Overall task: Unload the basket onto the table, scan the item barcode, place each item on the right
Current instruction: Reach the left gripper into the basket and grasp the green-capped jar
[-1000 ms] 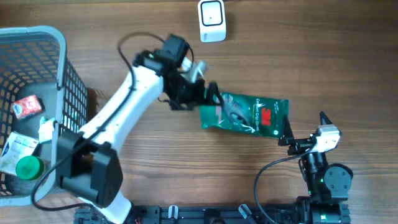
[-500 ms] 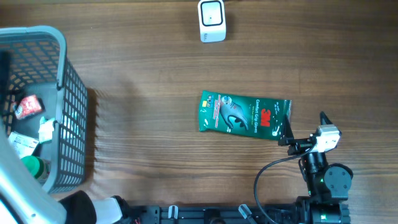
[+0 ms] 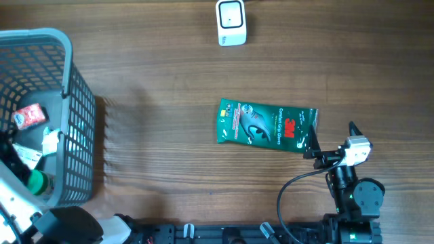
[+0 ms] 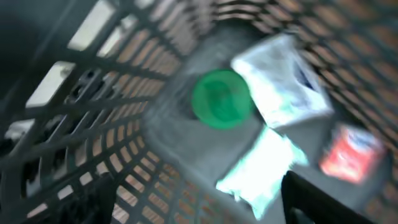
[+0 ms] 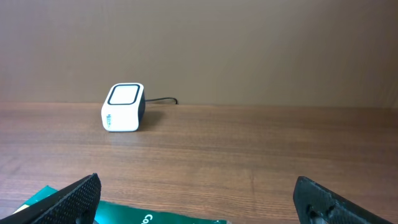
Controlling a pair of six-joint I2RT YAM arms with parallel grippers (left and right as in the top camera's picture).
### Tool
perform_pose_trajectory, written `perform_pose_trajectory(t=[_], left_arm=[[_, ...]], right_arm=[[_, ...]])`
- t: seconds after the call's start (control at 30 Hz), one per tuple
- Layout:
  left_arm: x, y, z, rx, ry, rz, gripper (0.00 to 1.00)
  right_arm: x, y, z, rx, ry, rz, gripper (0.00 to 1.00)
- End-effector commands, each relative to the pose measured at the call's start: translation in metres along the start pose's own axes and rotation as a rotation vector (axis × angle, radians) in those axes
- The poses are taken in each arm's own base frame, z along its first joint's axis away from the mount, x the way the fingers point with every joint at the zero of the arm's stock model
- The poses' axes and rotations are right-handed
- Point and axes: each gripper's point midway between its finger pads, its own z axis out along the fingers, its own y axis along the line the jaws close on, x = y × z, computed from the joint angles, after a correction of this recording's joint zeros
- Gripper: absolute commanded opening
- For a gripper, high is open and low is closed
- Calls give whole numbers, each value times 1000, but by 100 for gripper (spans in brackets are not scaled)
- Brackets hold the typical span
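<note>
Plainly, the green packet (image 3: 266, 125) reads "3M Comfort Grip Gloves". It lies flat on the bench (image 3: 169, 74), well apart from the white scanner (image 3: 231, 22), on my side of it. My right fingers (image 5: 68, 199) sit low, apart, facing the scanner. My left fingers (image 4: 323, 202), apart and empty, reach down into the basket (image 3: 68, 61), far left of the scanner.

The desk (image 3: 156, 74) is viewed from straight above. The basket (image 3: 34, 34) is seen close-up from the left wrist; the scanner (image 5: 123, 107) is shared by right wrist and overhead.

Table (image 3: 169, 81) open around glove pack (image 3: 266, 125); scanner (image 3: 231, 22) at far edge; basket (image 3: 83, 135) walls off left
</note>
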Motion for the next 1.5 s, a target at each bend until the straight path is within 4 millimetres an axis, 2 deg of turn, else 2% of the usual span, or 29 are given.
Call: perform_pose_trajectory(t=[0.0,0.07,0.17,0.43,0.53,0.63,0.73,0.9,0.97,1.03,1.07,1.1,1.2,1.3,1.37,1.4,1.47], left_arm=[[2,31,38,-163,-77,-354,84],[8,46,58,-232,-108,-452,87],[13,47,85,-233,-135,-464,88],[2,4,98,-70,-127,-327,92],[-6,-1,108,-79,-95,-317,95],[-9,1,127,-155,-80,-314,99],[9,-9,154,-207,5,-202,100],[21,-7,175,-283,36,-181,100],[21,-6,176,-293,39,-161,90],[21,0,174,-314,38,-154,69],[21,2,172,-321,37,-152,63],[20,3,171,-328,36,-150,59],[14,4,151,-324,31,-148,56],[1,-9,110,-258,35,-128,56],[-10,-26,65,-154,34,-91,57],[-14,-35,34,-78,37,-62,57],[-6,-56,-28,129,97,51,57]], right_arm=[[-2,0,0,5,-8,-11,100],[-2,0,0,5,-9,-11,100],[-2,0,0,5,-9,-12,100],[-2,0,0,5,-8,-12,100],[-2,0,0,5,-8,-12,100],[-2,0,0,5,-8,-11,100],[-2,0,0,5,-9,-11,100],[-2,0,0,5,-8,-11,100],[-2,0,0,5,-8,-11,100],[-2,0,0,5,-9,-11,100],[-2,0,0,5,-8,-12,100],[-2,0,0,5,-9,-11,100],[-2,0,0,5,-9,-11,100],[-2,0,0,5,-9,-12,99],[-2,0,0,5,-8,-12,100],[-2,0,0,5,-8,-12,100],[-2,0,0,5,-8,-11,100]])
